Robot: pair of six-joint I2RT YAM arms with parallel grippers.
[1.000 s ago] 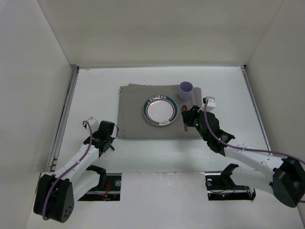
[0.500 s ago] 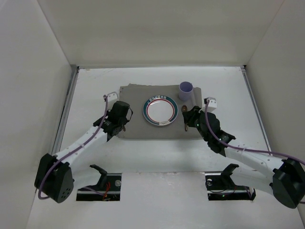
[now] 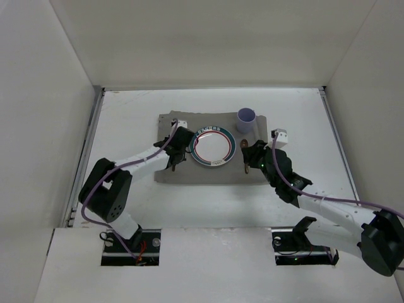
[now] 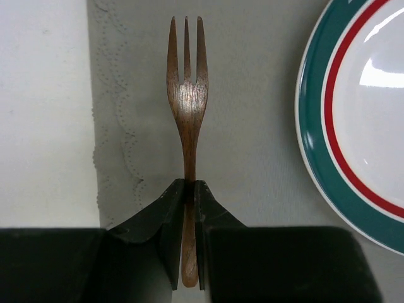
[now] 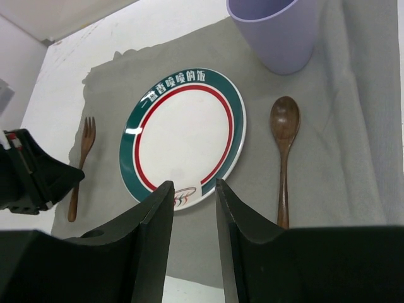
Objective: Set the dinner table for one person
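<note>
- The white surface (image 3: pixel 126 120) fills the floor of the walled cell, with thin rails along its side edges. Both arms reach over it from the near edge.
- A grey cloth mat (image 3: pixel 208 173) lies flat near the middle of the surface.
- A white plate (image 3: pixel 213 147) with a green rim and a red ring sits at the centre of the mat.
- The left pincer (image 4: pixel 189 189) is clenched on the handle of a wooden fork (image 4: pixel 187 101), just left of the plate.
- The right pincer (image 5: pixel 192 189) is released, its fingers apart with nothing between them, near the mat's right edge.
- A lavender cup (image 3: pixel 246 118) stands upright on the mat's far right corner.
- A wooden spoon (image 5: pixel 283 151) lies on the mat just right of the plate, its bowl towards the cup.
- The fork is over the mat, its tines pointing away from the pincer. I cannot tell whether it touches the cloth.
</note>
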